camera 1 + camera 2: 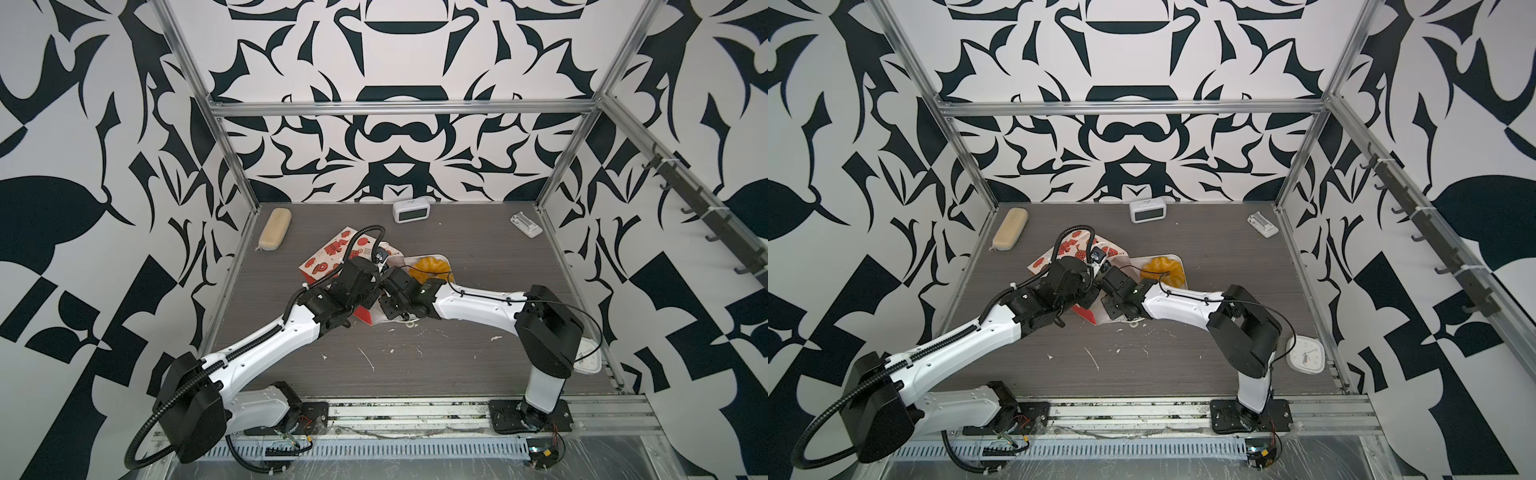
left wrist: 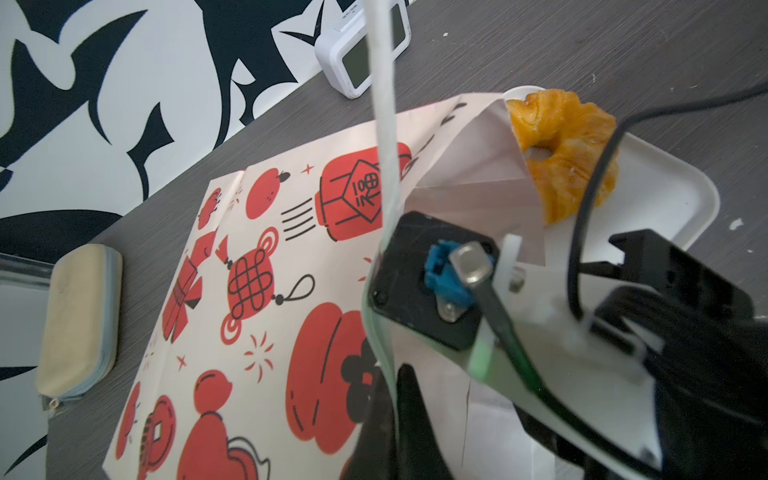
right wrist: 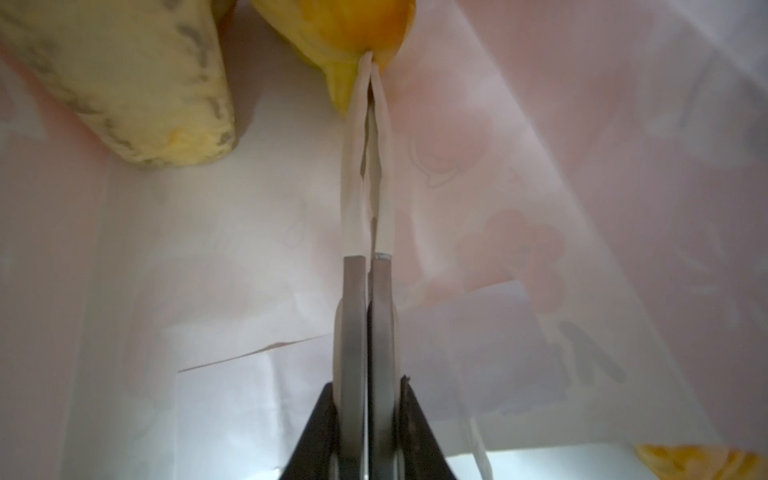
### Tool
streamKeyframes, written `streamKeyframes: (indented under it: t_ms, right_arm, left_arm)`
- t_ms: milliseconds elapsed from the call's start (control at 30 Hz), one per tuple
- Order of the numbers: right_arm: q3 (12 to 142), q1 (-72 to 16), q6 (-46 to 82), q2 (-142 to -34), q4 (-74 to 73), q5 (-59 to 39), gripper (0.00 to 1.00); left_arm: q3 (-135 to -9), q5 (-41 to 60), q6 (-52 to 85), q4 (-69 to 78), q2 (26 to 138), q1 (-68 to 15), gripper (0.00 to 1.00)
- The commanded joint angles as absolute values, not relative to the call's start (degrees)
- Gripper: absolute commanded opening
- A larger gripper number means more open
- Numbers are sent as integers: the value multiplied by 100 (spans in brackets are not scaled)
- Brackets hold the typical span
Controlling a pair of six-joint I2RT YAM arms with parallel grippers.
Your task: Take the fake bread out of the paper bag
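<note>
While my left gripper [image 2: 386, 166], clamped on the rim of the paper bag [image 2: 257, 270], props the mouth open, my right gripper [image 3: 368, 70] sits inside, pinched shut on a golden roll [image 3: 345, 25] to draw it out.

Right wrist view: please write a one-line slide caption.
Inside the paper bag, the right gripper pinches the tip of a golden roll beside a paler braided roll.
</note>
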State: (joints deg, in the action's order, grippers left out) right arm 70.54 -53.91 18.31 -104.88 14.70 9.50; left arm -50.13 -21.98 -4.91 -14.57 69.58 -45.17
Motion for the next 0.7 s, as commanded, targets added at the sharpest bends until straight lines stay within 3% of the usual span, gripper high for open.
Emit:
streamKeyframes:
  t_ms: [0,667]
  right_arm:
    - [7422,-5370,1925,-10526,984,1240,13]
    - [7380,-4920,1678,-10345,1124,1260,11]
  left_arm:
    - [-4754,-2021,-376,-1456,6824,-4667,0]
    - [-4254,-2219,-89,-1222,6745,-4730,0]
